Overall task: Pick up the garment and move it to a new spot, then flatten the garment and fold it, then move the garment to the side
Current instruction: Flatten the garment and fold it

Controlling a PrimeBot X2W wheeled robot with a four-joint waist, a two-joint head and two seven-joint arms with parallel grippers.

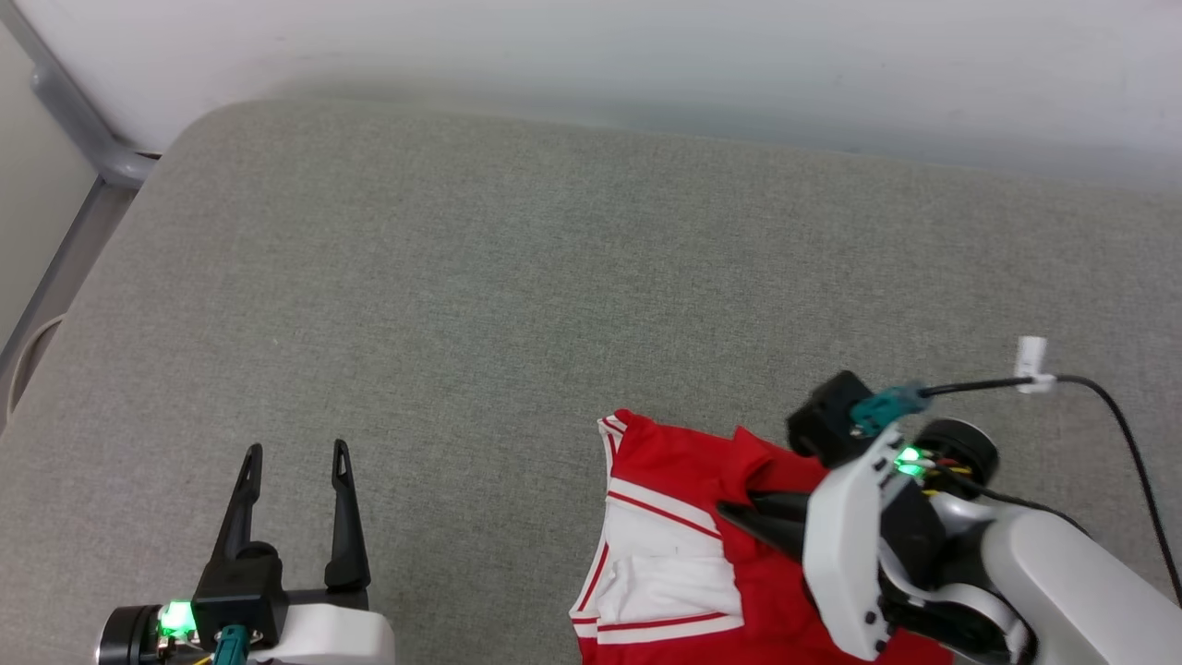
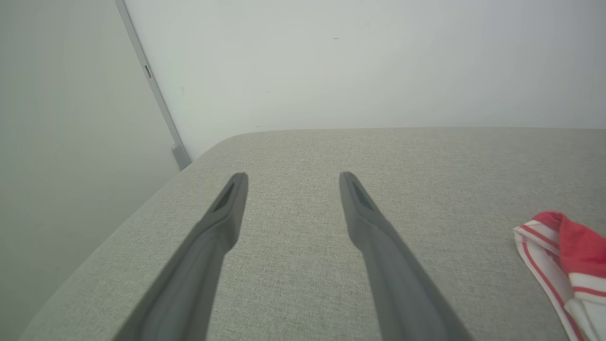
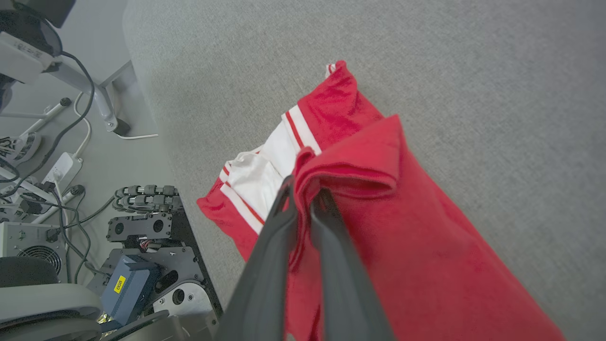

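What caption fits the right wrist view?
Right gripper shut on a fold of the red-and-white garment atop the grey padded surface.

One garment point(image 1: 683, 462), red and white. Two grippers: left gripper point(image 1: 295, 450), right gripper point(image 3: 307, 189); two dark fingers point(image 2: 213, 227) apiece, four in all. One grey cushion point(image 1: 462, 277). One pale wall point(image 1: 646, 55). One black cable point(image 1: 1127, 434) with one white tag point(image 1: 1031, 356). On the floor: one blue box point(image 3: 135, 293) bearing one yellow label point(image 3: 119, 284), one white power strip point(image 3: 61, 166).
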